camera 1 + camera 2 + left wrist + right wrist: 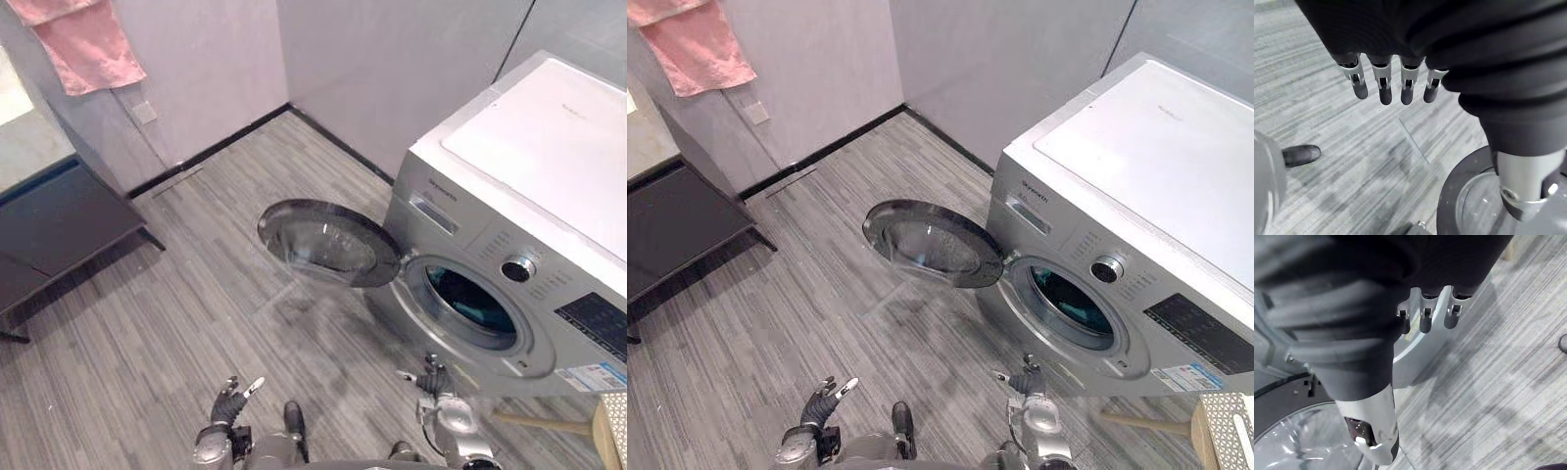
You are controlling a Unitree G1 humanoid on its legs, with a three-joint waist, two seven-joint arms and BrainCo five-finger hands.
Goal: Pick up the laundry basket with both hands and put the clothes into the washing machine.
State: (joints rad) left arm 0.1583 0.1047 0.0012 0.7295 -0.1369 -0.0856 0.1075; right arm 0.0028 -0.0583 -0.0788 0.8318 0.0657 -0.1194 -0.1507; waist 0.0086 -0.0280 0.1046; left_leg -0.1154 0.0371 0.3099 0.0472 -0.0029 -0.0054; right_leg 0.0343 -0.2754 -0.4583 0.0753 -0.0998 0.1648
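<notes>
High on the wall at my far left hangs a pink towel [83, 44], with a dark cabinet [59, 220] below it. Next comes my left hand [228, 403], low over the grey floor [196, 323]; its fingers [1385, 83] hang straight in a loose row and hold nothing. Past it, the round glass door [328, 242] stands swung wide open. My right hand [432, 380] hovers just before the front of the washing machine [509, 196], its fingers [1425, 320] relaxed and its thumb out, also empty. Something blue-green [480, 311] lies inside the drum [470, 299].

At the far right edge, on a round wooden stool beside the machine, I see a beige woven thing [612, 431]. I judge it to be the laundry basket, though the edge cuts it off and I cannot tell its long axis. It lies to my right, well nearer my right hand than my left. So I would have to turn right before my 2 hands can flank it.
</notes>
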